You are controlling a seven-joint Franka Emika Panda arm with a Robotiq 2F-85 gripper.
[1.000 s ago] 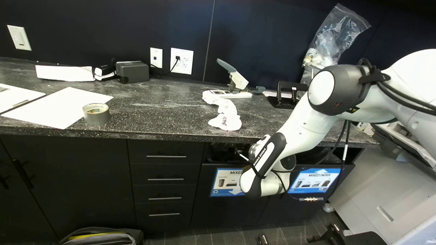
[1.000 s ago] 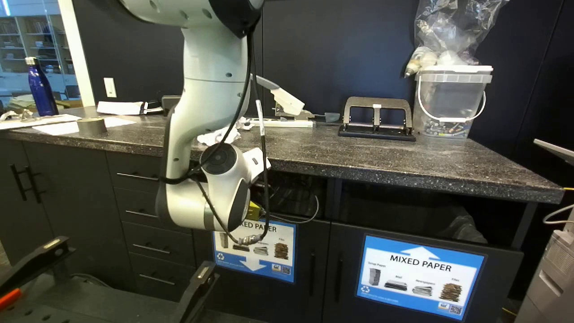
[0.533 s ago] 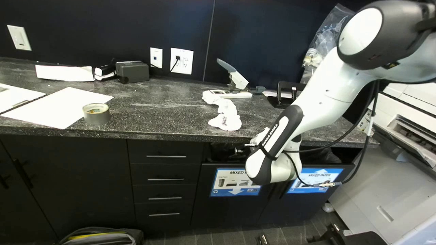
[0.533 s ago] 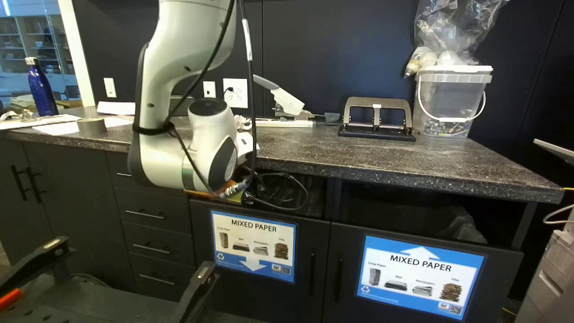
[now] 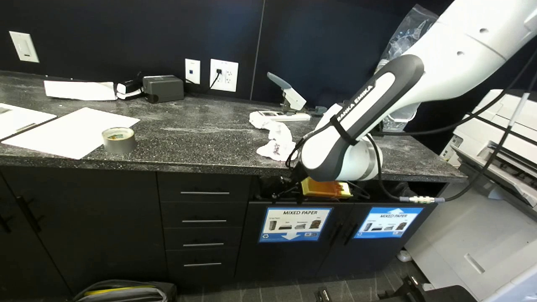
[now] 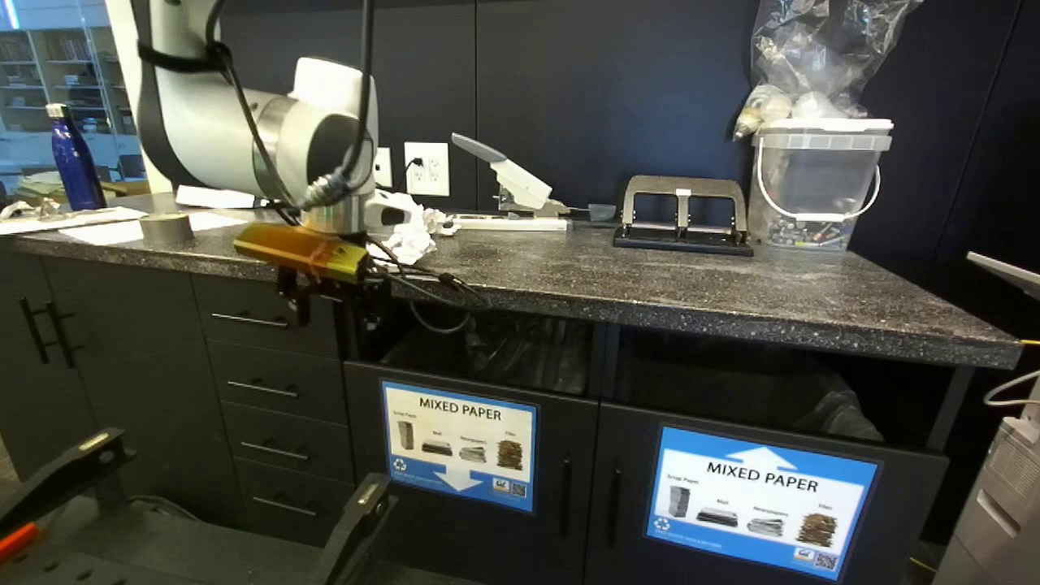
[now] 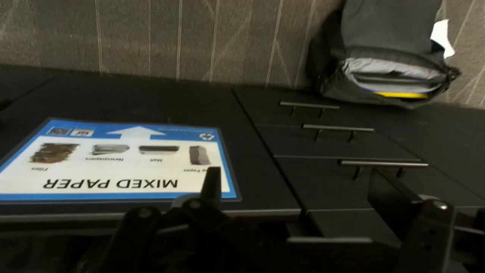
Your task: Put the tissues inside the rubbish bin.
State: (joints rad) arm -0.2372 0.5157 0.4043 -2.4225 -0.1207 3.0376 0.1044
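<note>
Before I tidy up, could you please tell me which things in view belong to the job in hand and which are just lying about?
For the job:
crumpled white tissues
rubbish bin, probably the slot above the down-arrow sign
end effector, open and holding nothing

Just lying about:
grey tape roll
flat white sheet
stapler
hole punch
clear bucket
blue bottle
dark bag
</note>
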